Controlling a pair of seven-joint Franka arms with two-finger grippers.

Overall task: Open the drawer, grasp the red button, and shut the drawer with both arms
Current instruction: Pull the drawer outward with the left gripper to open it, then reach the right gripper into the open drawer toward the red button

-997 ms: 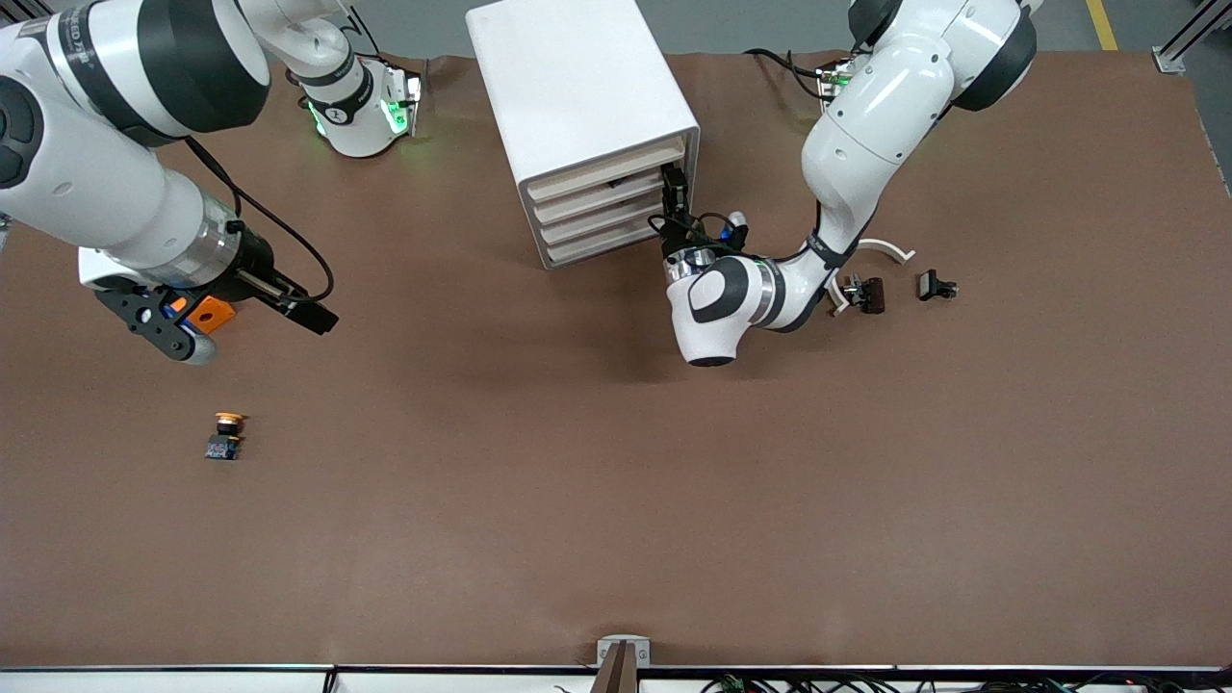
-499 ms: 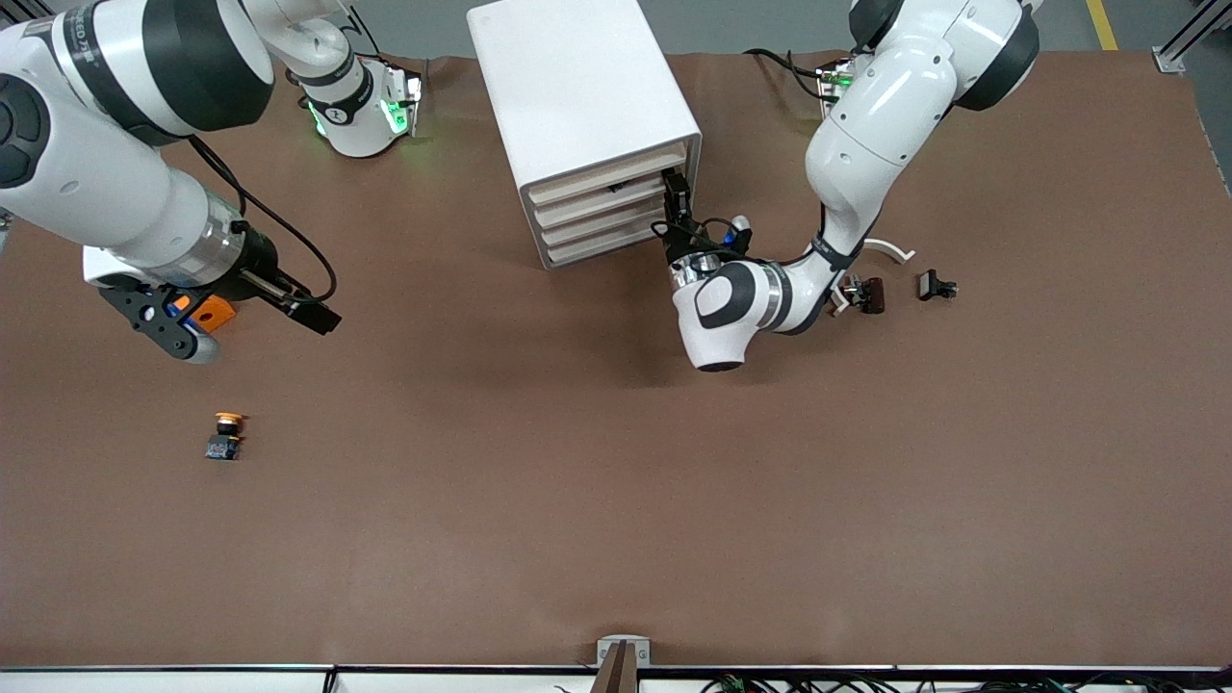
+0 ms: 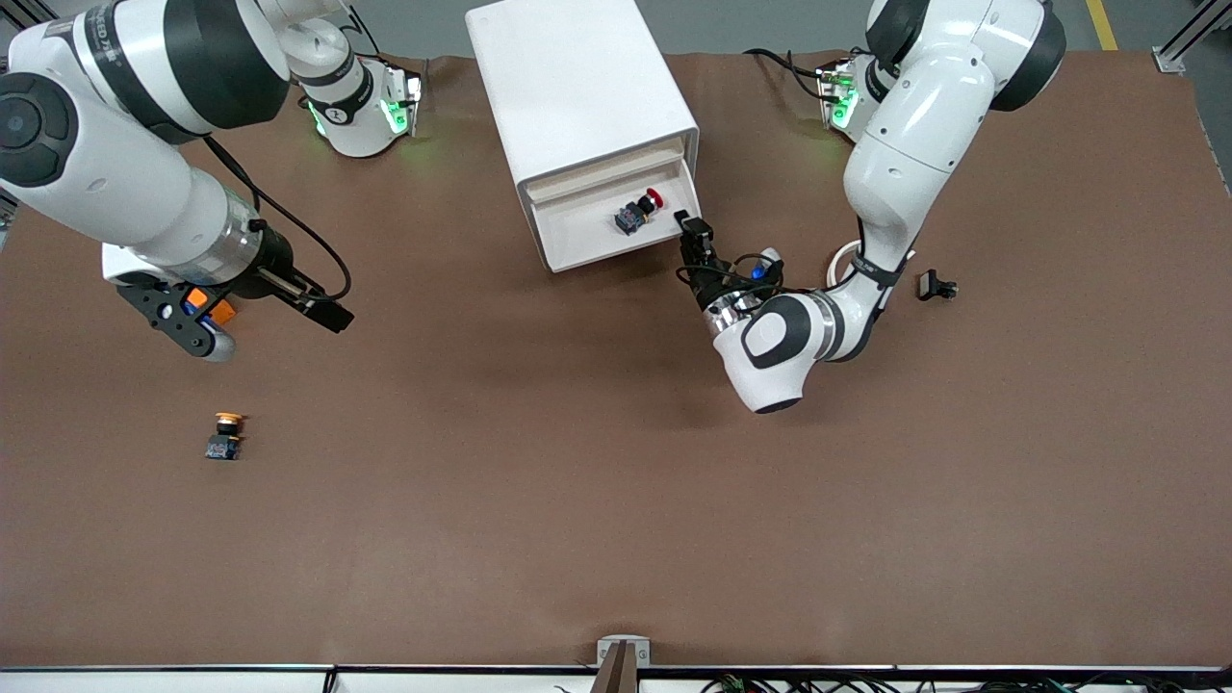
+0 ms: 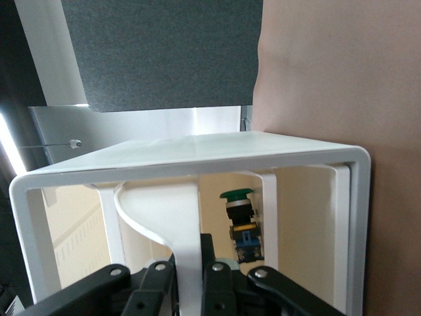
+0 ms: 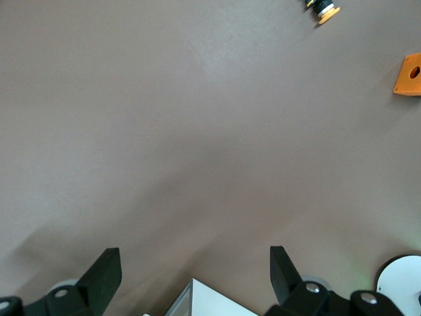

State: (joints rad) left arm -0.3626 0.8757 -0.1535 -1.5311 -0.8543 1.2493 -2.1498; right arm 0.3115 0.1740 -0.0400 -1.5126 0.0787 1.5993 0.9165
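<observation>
The white cabinet (image 3: pixel 577 87) stands at the middle of the table near the bases. One drawer (image 3: pixel 582 241) is slid out toward the front camera. The red-capped button (image 3: pixel 640 210) lies in it on its side. My left gripper (image 3: pixel 691 231) is shut on the drawer's white handle (image 4: pixel 181 224) at the corner toward the left arm's end. In the left wrist view the gripper (image 4: pixel 187 280) clamps the handle, with the drawer rim (image 4: pixel 197 161) above it. Another button (image 4: pixel 240 220) shows below the open drawer, its cap green. My right gripper (image 3: pixel 183 322) hangs open and empty over bare table beside the orange cube (image 3: pixel 210 304).
A button with a yellow-orange cap (image 3: pixel 227 435) lies nearer the front camera than the right gripper; it also shows in the right wrist view (image 5: pixel 322 10), as does the orange cube (image 5: pixel 409 74). A small black part (image 3: pixel 936 285) and a white curved piece (image 3: pixel 845 260) lie beside the left arm.
My left gripper has drawn the drawer out toward the front camera, and the red-capped button now shows inside. My right gripper has shifted slightly toward the cabinet.
</observation>
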